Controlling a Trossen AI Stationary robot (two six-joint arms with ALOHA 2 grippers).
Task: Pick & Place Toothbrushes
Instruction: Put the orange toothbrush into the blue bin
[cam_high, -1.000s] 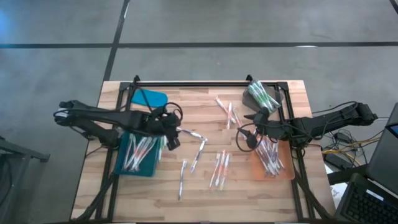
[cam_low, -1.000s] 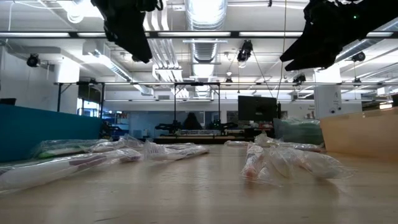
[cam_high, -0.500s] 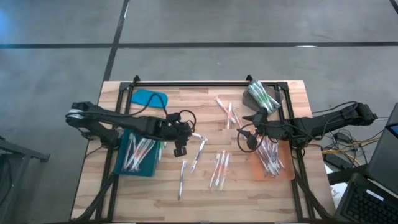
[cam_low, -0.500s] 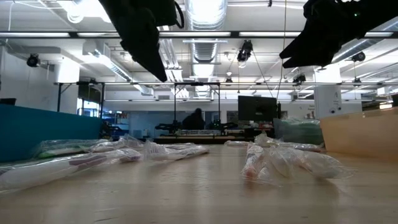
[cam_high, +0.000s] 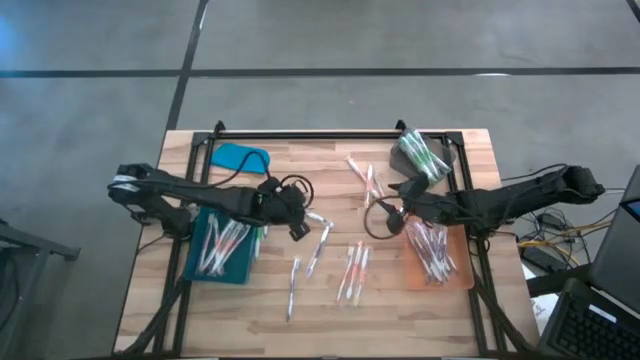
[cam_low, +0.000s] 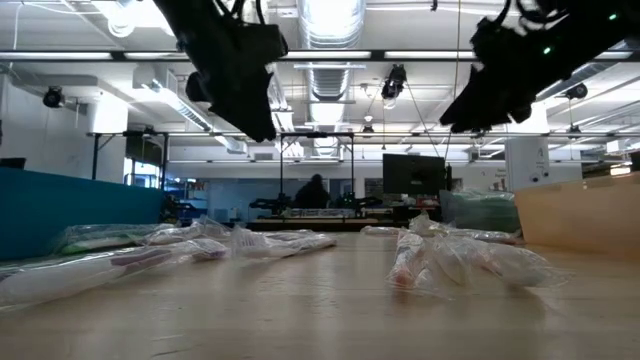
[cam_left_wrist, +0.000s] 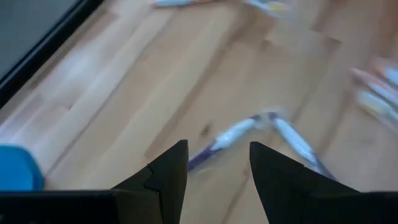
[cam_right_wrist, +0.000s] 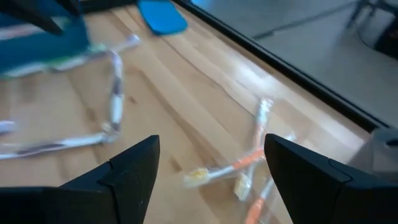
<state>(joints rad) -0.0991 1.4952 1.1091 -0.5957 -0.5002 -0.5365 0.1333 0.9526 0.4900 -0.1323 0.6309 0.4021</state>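
Toothbrushes (loose) between trays.

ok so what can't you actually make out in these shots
- High view: how many thin wrapped toothbrushes lie in the teal tray; they overlap, the left arm crosses them.
- Left wrist view: motion blur hides the colours of the pale toothbrush pair.
- Low view: both arms are cut off by the top edge.

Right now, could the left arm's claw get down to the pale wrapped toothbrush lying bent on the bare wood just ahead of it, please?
Probably yes: the left claw is open above the pale wrapped toothbrush, with only bare wooden table between them.
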